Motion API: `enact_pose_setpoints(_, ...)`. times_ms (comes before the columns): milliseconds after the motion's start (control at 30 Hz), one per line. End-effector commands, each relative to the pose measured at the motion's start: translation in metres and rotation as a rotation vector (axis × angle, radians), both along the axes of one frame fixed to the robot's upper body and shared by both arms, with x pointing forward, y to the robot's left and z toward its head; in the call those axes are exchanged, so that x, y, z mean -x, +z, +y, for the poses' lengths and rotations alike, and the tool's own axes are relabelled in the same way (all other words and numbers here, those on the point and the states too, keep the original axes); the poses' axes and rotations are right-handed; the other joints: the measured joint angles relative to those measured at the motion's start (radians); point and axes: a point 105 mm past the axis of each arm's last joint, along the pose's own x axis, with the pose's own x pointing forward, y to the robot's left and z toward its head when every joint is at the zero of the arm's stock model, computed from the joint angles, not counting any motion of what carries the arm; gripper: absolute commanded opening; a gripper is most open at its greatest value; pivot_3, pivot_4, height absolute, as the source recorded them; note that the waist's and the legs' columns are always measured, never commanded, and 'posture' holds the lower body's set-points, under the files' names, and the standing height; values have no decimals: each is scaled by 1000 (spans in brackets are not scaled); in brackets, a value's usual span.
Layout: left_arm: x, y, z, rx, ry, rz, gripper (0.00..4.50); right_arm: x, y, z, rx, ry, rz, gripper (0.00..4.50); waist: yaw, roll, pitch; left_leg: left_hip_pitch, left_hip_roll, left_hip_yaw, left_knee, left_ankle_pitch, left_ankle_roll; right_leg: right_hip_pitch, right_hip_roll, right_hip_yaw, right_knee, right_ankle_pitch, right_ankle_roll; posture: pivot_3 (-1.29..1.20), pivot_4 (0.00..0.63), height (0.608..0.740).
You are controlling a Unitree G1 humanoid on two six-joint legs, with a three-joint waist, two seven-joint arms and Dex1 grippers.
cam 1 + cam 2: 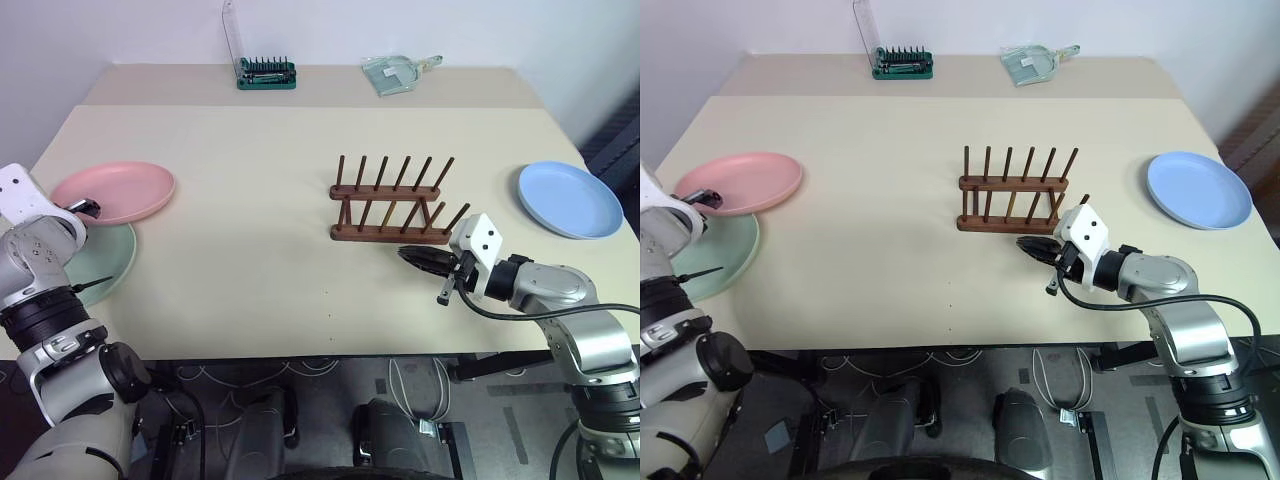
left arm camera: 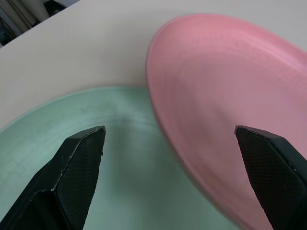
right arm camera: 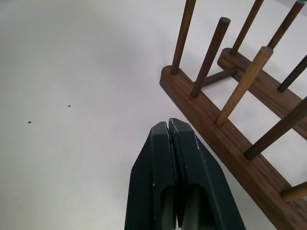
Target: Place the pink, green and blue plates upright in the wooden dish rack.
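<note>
Left fingers (image 2: 81, 167) wide over flat pink plate (image 1: 115, 192), green plate (image 1: 105, 262).

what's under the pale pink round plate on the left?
The pale pink round plate overlaps the rim of the mint green round plate, which lies flat on the beige table. The pink plate hides the covered strip of green rim; the robot's left arm hides more of it.

Bright even light, soft faint shadows
</note>
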Motion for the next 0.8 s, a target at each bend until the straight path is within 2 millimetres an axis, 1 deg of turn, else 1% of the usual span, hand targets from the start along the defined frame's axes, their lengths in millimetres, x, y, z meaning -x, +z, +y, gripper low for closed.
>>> enact_pose_setpoints(33, -2, 16, 3, -8, 20, -72, 3119, 0, 6, 3, -10, 6, -37, 0, 1, 0, 0, 0, 0, 0, 0, 0, 0, 0, 0, 0, 0, 0, 0, 0, 150, 736)
enact_pose_setpoints(100, -3, 18, 2, -12, 25, -86, 2010, 0, 6, 3, -11, 4, -38, 0, 1, -1, 0, 0, 0, 0, 0, 0, 0, 0, 0, 0, 0, 0, 0, 0, 150, 736)
enact_pose_setpoints(133, -3, 19, 2, -12, 25, -90, 1590, 0, 6, 3, -11, 3, -38, 0, 1, -1, 0, 0, 0, 0, 0, 0, 0, 0, 0, 0, 0, 0, 0, 0, 150, 736)
enact_pose_setpoints(233, -4, 19, 1, -9, 23, -91, 98, 0, 5, 3, -13, 2, -38, 0, 2, -1, 0, 0, 0, 0, 0, 0, 0, 0, 0, 0, 0, 0, 0, 0, 150, 736)
enact_pose_setpoints(267, -4, 19, 1, -7, 23, -91, 38, 0, 5, 3, -13, 1, -37, 0, 1, -1, 0, 0, 0, 0, 0, 0, 0, 0, 0, 0, 0, 0, 0, 0, 150, 736)
enact_pose_setpoints(400, -5, 20, -2, 1, 18, -99, 38, -1, 6, 3, -14, 2, -42, 0, 1, -1, 0, 0, 0, 0, 0, 0, 0, 0, 0, 0, 0, 0, 0, 0, 150, 736)
enact_pose_setpoints(533, -9, 28, -7, -11, -7, -154, 38, -1, 8, 1, -8, 1, -48, 0, 1, -2, 0, 0, 0, 0, 0, 0, 0, 0, 0, 0, 0, 0, 0, 0, 150, 736)
enact_pose_setpoints(600, -13, 39, -13, -27, -38, -217, 38, -1, 11, 1, 2, 2, -61, 0, 2, -2, 0, 0, 0, 0, 0, 0, 0, 0, 0, 0, 0, 0, 0, 0, 150, 736)
enact_pose_setpoints(700, -21, 68, -31, -77, -130, -372, 38, -3, 21, 3, 44, 5, -116, 0, 3, -3, 0, 0, 0, 0, 0, 0, 0, 0, 0, 0, 0, 0, 0, 0, 150, 736)
enact_pose_setpoints(800, -27, 104, -65, -134, -266, -557, 38, -3, 45, 20, 27, 57, -177, 0, 2, -3, 0, -1, 0, 0, 0, 0, 0, 0, 0, 0, 0, 0, 0, 0, 150, 736)
